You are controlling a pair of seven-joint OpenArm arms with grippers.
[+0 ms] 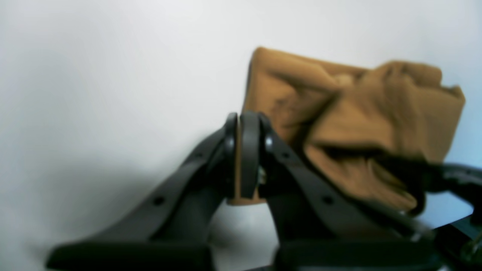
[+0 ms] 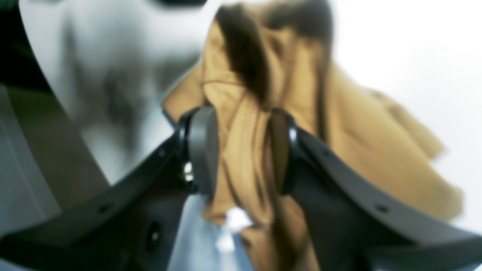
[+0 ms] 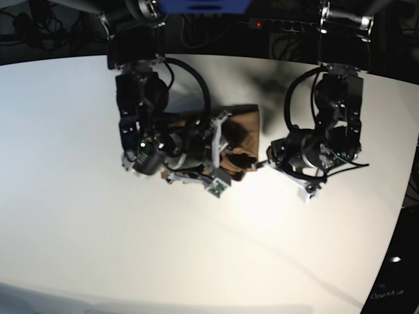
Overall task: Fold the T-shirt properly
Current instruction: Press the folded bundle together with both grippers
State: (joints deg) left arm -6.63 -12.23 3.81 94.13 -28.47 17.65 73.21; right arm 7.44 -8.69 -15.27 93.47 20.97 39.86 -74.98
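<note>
T-shirt [image 3: 239, 140] lay bunched at upper centre of the base frame, on the white table [image 3: 78, 196], between the two arms and partly under the arm on that frame's left.

Left gripper [image 1: 244, 150]: jaws together, pinching a thin tan edge of the shirt; a sliver of cloth showed between the pads at lower centre of its wrist view.

Right gripper [image 2: 241, 150]: jaws stood apart with a thick gathered fold of cloth running between them. Could not tell whether they pressed it or were letting it go.

Step in hand, as judged: laying one folded part down while the other edge was held taut. To do it well: keep the left pinch firm and low, let the right side release only once its fold rests flat, then draw clear without dragging layers.

Views compared:
- Left wrist view alone showed the pinch and the folded bulk upper right, lumpy rather than flat.
- Right wrist view alone showed the jaw gap and the dark seam or collar at top centre.
- Base view gave overall placement, but the right fingertips were hidden there.
</note>
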